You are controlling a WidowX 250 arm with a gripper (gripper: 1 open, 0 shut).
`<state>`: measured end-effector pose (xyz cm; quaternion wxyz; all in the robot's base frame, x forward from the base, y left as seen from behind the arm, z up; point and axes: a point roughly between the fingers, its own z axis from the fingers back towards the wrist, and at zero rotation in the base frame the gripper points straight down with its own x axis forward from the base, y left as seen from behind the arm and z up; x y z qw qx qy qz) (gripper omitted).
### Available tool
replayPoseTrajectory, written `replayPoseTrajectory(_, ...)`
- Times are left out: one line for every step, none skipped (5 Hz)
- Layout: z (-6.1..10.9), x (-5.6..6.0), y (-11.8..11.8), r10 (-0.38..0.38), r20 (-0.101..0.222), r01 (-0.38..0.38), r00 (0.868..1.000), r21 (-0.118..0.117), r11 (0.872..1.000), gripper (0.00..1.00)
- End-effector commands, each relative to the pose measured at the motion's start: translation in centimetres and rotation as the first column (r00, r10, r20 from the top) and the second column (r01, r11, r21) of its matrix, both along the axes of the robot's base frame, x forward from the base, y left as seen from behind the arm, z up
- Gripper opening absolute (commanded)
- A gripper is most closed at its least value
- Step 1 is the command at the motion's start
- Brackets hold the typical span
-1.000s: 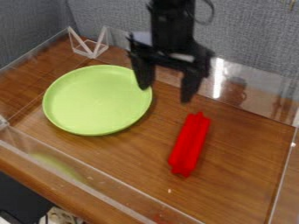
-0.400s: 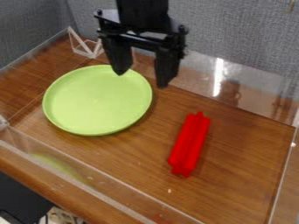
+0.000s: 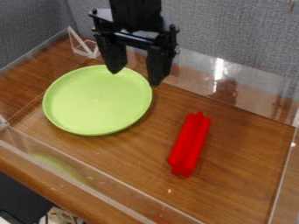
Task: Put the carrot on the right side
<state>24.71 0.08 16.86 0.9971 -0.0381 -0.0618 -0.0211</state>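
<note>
Pincer (image 3: pixel 136 74), open and holding nothing, has drifted left and now hangs above the plate (image 3: pixel 96 101), while the carrot (image 3: pixel 190 144) lies unmoved on the table's (image 3: pixel 246 162) right side, so the task looks unfinished.

We see the robot arm (image 3: pixel 140 16) cut off by the top edge, its dark jaws (image 3: pixel 135 54) clearly visible.

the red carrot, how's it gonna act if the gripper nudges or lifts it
The carrot looks stiff, lying straight with no sag or bend. Its ridged, blocky sides suggest it would slide rather than roll freely when pushed. It may swing or tilt if gripped near one end, since it is long and narrow.
</note>
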Motion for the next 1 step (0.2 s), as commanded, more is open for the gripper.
replayPoseTrajectory(1.06,0.51,0.61,0.056,0.027,-0.056,0.998,0.0,0.998,1.0)
